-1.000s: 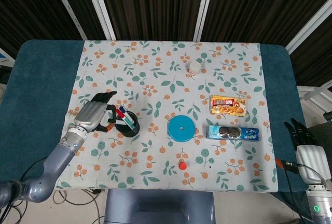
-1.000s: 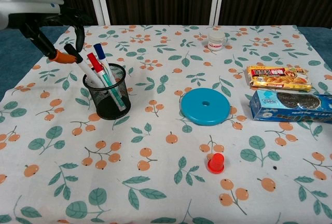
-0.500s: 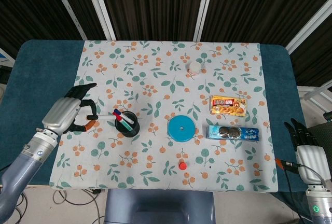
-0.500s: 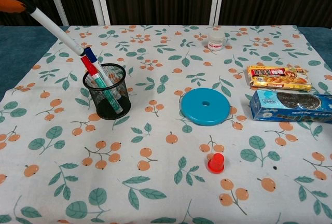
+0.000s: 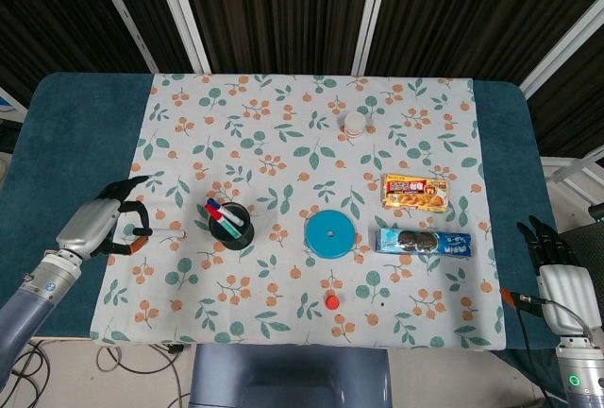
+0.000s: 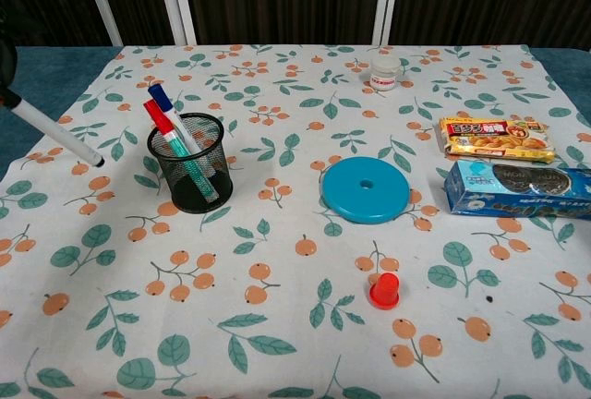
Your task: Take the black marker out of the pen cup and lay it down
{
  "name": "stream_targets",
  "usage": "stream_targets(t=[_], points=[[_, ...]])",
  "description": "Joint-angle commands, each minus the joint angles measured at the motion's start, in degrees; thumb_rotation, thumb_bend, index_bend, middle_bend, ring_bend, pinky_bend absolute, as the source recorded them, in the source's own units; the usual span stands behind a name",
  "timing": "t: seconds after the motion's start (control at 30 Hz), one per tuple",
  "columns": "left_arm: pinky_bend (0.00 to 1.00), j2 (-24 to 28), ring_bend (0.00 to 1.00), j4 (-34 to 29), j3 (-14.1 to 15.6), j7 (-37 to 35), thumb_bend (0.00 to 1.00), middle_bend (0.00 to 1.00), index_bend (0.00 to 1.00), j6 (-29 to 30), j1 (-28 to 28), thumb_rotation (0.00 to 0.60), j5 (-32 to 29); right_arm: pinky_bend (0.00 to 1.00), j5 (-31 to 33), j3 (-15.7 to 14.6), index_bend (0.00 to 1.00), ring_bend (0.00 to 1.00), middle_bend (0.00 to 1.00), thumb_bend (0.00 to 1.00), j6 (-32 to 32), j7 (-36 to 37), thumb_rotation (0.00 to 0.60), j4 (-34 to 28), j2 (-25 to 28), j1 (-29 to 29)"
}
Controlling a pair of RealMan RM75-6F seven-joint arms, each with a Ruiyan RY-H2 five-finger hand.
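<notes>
The black mesh pen cup (image 5: 232, 229) (image 6: 189, 174) stands on the left of the floral cloth and holds red, blue and green pens. My left hand (image 5: 94, 227) is to the left of the cup, at the cloth's edge, and grips the black marker (image 5: 162, 230) (image 6: 54, 129) by its cap end. The marker's white barrel slants down to the right, its dark tip over the cloth, well apart from the cup. Only the marker and a bit of the fingers holding it show in the chest view. My right hand (image 5: 556, 267) hangs off the table's right edge, fingers apart, holding nothing.
A blue disc (image 5: 330, 233) (image 6: 366, 189) lies mid-table with a small red cap (image 5: 332, 301) (image 6: 384, 290) in front of it. At the right are a cookie box (image 5: 425, 242) (image 6: 517, 188) and a snack packet (image 5: 415, 192). A small white jar (image 5: 354, 124) sits at the back.
My left hand has pulled the marker out of the cup and carried it left. The right hand has not moved.
</notes>
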Motion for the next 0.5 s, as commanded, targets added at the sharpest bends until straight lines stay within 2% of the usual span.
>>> stream_targets(t=[0.03,0.13,0.23,0.33,0.5], points=[[0.0,-2.4,0.0,2.0,0.6,-0.5,0.36,0.04,0.59,-2.3,-1.2,0.6,0.5,0.17,0.0,0.0,0.09,0.06,0.01,0.08,0.0,0.0,0.6,0.0,0.0,0.0],[0.0,-3.7,0.0,2.5,0.5,-0.3,0.36,0.04,0.59,-3.8,-2.3,0.6,0.7,0.17,0.0,0.0,0.09,0.06,0.01,0.08,0.0,0.0,0.6,0.0,0.0,0.0],[0.0,-3.9,0.0,2.3,0.4,-2.0,0.36,0.04,0.59,-8.3,-4.2,0.6,-0.2,0.17,0.3,0.1,0.09,0.06,0.01,0.08,-0.1,0.1,0.6,0.0,0.0,0.0],[0.0,-4.1,0.0,2.9,-0.6,-2.9,0.36,0.04,0.59,-11.5,-6.3,0.6,-2.0,0.17,0.1,0.1,0.09,0.06,0.01,0.08,-0.1,0.1,0.6,0.0,0.1,0.0],[0.0,-4.3,0.0,3.1,-1.9,0.2,0.36,0.04,0.57,-14.4,-9.4,0.6,-7.3,0.17,0.2,0.1,0.09,0.06,0.01,0.08,-0.1,0.1,0.6,0.0,0.1,0.0]])
